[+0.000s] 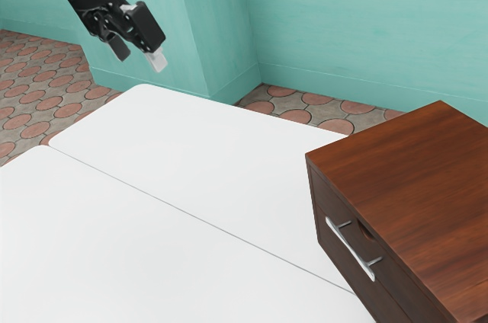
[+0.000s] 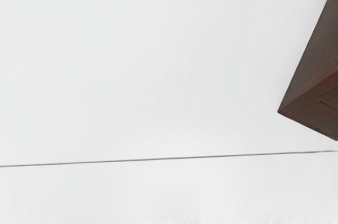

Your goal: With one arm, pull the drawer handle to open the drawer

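Observation:
A dark wooden cabinet (image 1: 412, 186) stands on the white table (image 1: 175, 186) at the exterior view's lower right. Its upper drawer (image 1: 343, 220) sits flush with the cabinet front and carries a silver bar handle (image 1: 351, 248). My black gripper (image 1: 139, 52) hangs high above the table at the exterior view's upper left, far from the handle, open with nothing between its fingers. In the wrist view, a corner of the cabinet (image 2: 316, 81) appears off to one side of my hand, over bare table (image 2: 132, 76).
A thin seam (image 1: 191, 212) runs across the white table between two panels; the seam (image 2: 158, 159) also crosses the wrist view. Teal walls (image 1: 343, 11) and a tiled floor (image 1: 38, 79) lie beyond the table's far edge.

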You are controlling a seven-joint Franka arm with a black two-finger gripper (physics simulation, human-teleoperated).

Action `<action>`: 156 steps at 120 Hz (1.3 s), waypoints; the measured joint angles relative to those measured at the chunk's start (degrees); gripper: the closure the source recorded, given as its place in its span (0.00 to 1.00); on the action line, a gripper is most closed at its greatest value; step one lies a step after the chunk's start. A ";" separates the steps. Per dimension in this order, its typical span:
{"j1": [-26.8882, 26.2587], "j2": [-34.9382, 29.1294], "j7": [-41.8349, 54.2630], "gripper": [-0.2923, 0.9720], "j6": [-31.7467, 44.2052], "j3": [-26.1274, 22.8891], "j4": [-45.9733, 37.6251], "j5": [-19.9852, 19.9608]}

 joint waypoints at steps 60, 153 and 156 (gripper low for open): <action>2.92 1.15 -13.54 0.25 -4.73 -0.29 -8.54 -10.11; -20.95 -8.07 -62.14 0.26 23.39 2.77 -35.16 -13.69; -21.08 -8.24 -63.48 0.26 23.75 2.18 -35.38 -12.96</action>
